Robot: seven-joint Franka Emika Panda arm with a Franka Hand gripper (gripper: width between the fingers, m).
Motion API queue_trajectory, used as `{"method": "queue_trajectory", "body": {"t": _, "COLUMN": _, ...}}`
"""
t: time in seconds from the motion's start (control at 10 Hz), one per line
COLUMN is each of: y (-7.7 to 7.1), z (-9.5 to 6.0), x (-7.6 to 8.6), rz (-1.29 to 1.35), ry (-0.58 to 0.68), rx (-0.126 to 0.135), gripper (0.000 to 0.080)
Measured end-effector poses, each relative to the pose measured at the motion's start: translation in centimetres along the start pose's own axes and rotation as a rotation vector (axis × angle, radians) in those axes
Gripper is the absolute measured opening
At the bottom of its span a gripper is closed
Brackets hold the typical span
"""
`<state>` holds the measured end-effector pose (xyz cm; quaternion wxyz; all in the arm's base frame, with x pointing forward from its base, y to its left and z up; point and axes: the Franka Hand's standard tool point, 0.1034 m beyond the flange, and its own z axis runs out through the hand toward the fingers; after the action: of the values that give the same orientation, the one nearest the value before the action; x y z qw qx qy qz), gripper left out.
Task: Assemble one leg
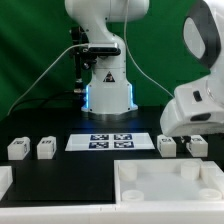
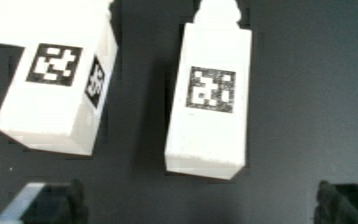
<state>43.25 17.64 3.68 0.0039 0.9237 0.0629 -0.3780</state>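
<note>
Gripper spread wide over a leg.
The leg lies on the table at the exterior view's right. A second leg lies just beside it; a descending finger could strike that one and skew both.

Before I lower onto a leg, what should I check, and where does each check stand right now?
1. Opening of the jaws: ok, both tips show wide apart in the wrist view.
2. Centring over the target leg: ok, roughly midway between the jaws.
3. That leg lying flat, tag up: ok.
4. Clearance from the neighbouring leg: cannot tell; it lies close beside the first, not touching it, near one jaw's path.
5. Height above the table: low, a few centimetres.
</note>
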Motion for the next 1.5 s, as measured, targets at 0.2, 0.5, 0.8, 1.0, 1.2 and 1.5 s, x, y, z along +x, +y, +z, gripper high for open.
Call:
{"method": "queue_trajectory", "body": {"t": 0.2, "y": -0.2, "z": 1.1, "x": -0.3, "rz": 0.053, "ry": -0.153, "rx": -0.015, "gripper": 0.0649}}
{"method": "queue_trajectory", "body": {"t": 0.5, "y": -1.0, "z": 2.6, "x": -0.6, "rz": 0.042, "ry": -0.144, "rx": -0.022, "gripper": 0.0649}}
{"method": "queue_trajectory", "body": {"t": 0.8, "y": -1.2, "z": 4.3, "x": -1.0, "rz": 0.042, "ry": -0.166, "rx": -0.032, "gripper": 0.0649}}
{"method": "queue_trajectory", "body": {"t": 1.0, "y": -1.1, "z": 4.9, "x": -0.9, "rz": 0.051, "ry": -0.177, "rx": -0.033, "gripper": 0.0649}}
{"method": "queue_trajectory", "body": {"t": 1.2, "y": -1.1, "z": 5.0, "x": -0.9, "rz": 0.05, "ry": -0.178, "rx": -0.033, "gripper": 0.062}}
{"method": "queue_trajectory", "body": {"t": 1.5, "y": -1.1, "z": 5.0, "x": -0.9, "rz": 0.05, "ry": -0.178, "rx": -0.033, "gripper": 0.0326}}
